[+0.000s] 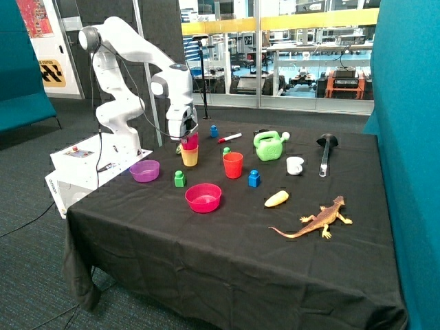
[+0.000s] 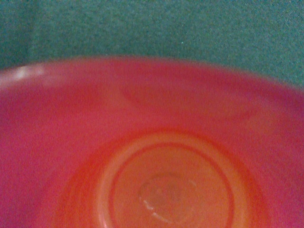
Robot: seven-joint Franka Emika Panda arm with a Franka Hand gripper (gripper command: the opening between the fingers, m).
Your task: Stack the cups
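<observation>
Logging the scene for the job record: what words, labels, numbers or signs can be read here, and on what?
No text reads clearly.
Yellow and black sign on the wall behind the robot: marks too small to read.
Red poster above it: too blurred.
White robot base box: side lettering too small.
Magenta-pink cup at the gripper, yellow cup, red-orange cup: no markings show.

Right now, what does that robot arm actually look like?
The arm is glossy white with rounded segments and grey joint caps, and a black cable runs along it. It stands on a white base box. The gripper at its tip is white too.
</observation>
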